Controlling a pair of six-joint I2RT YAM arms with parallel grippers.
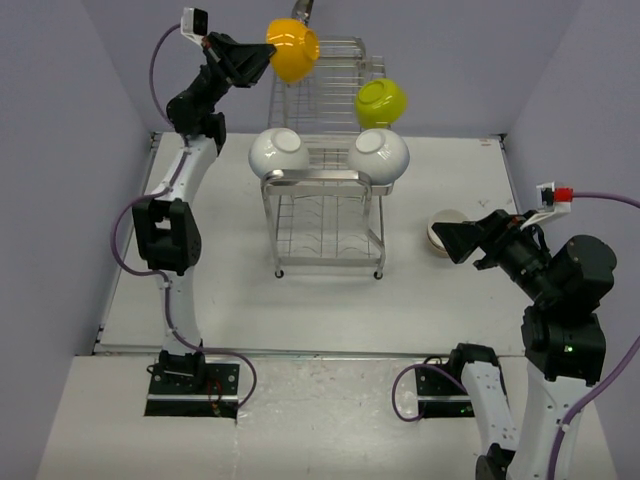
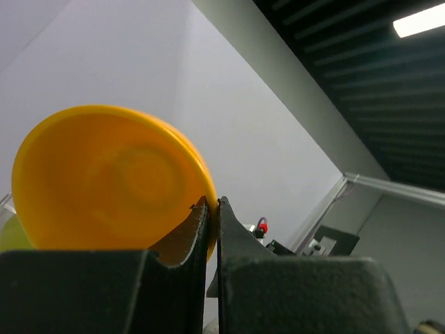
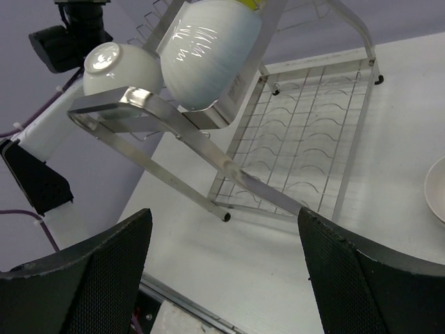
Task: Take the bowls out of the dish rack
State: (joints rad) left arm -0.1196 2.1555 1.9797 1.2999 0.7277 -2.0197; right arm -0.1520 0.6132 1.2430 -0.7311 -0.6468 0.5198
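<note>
The left gripper (image 1: 262, 57) is closed tight on the rim of the orange-yellow bowl (image 1: 293, 50), which it holds in the air just in front of its fingers, above the back left corner of the dish rack (image 1: 325, 215). The right gripper (image 1: 458, 240) stands wide open and holds nothing. A white bowl (image 1: 443, 226) lies far below it on the table (image 1: 230, 300).

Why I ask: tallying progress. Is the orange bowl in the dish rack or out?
Out, apparently: the left end effector pinches the orange bowl's rim, holding it above the dish rack's top-left corner.

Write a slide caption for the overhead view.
Left gripper holds the orange-yellow bowl beside the dish rack, which carries two white bowls and a lime green bowl; right gripper open.
</note>
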